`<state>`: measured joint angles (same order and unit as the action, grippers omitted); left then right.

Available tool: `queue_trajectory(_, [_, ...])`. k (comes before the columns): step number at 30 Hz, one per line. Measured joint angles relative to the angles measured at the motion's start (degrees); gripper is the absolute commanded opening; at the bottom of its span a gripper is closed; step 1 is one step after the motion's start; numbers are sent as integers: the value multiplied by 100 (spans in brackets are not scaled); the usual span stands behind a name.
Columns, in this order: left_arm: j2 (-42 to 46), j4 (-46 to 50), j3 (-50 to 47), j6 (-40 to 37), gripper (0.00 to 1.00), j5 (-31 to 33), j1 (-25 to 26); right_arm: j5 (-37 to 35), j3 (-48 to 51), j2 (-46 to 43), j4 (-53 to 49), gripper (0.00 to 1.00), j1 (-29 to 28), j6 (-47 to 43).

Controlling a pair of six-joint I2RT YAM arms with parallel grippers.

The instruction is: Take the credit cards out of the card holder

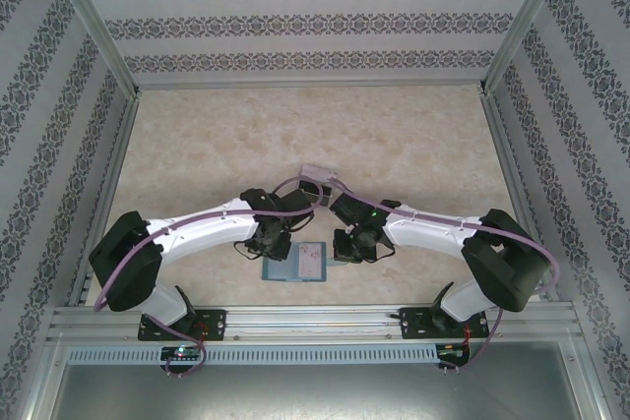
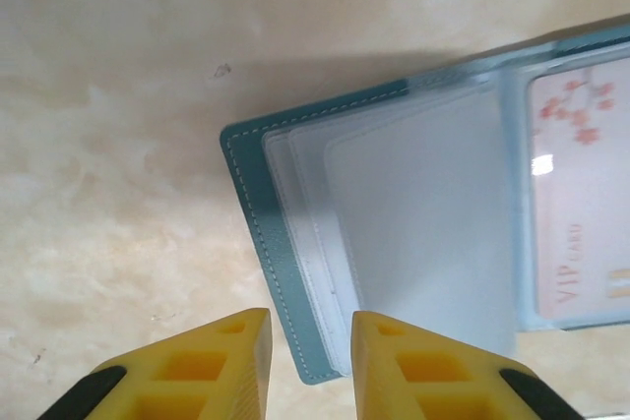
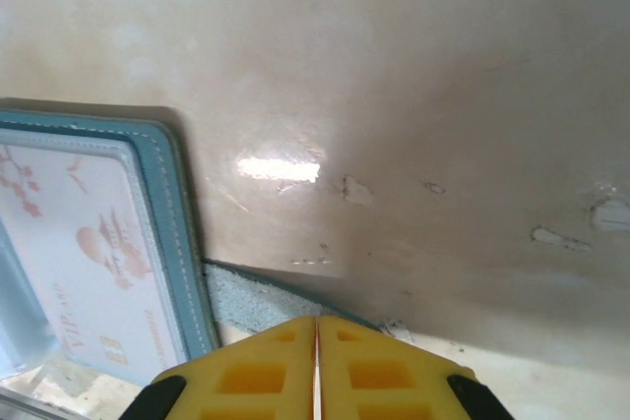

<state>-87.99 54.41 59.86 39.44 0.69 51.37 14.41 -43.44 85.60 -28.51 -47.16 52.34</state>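
Left wrist view: teal-blue folding card holder (image 2: 258, 233) lay open at the beige marbled table's (image 1: 295, 135) near edge, left border beneath the parted, empty left gripper (image 2: 310, 322); pale pink card (image 2: 581, 204) sat nearer the clenched right gripper (image 3: 317, 327).

The card holder (image 2: 254, 233) looks like teal imitation leather, finely grained, with pale stitching along its edge. Its inner sleeves (image 2: 423, 243) are clear, slightly milky plastic with a soft sheen, and one lies over a glossy pale card (image 2: 581, 223) printed in pink. The table (image 3: 443, 95) is a smooth, pale marbled surface that glints under the light and shows a few small chips, while the left gripper (image 2: 310, 341) and right gripper (image 3: 317, 327) have fingers of matt yellow plastic.
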Motion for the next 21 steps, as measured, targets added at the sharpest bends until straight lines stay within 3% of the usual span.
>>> queue_trajectory(7, [223,-291,203,44,26,-404,0,0,-46,-61,2,12,0,2])
queue_trajectory(14, [7,-1558,17,332,22,-1403,0,0,-72,-79,2,12,0,9])
queue_trajectory(21, [-466,-2308,-466,544,15,-1814,-20,44,-72,-232,151,12,0,138])
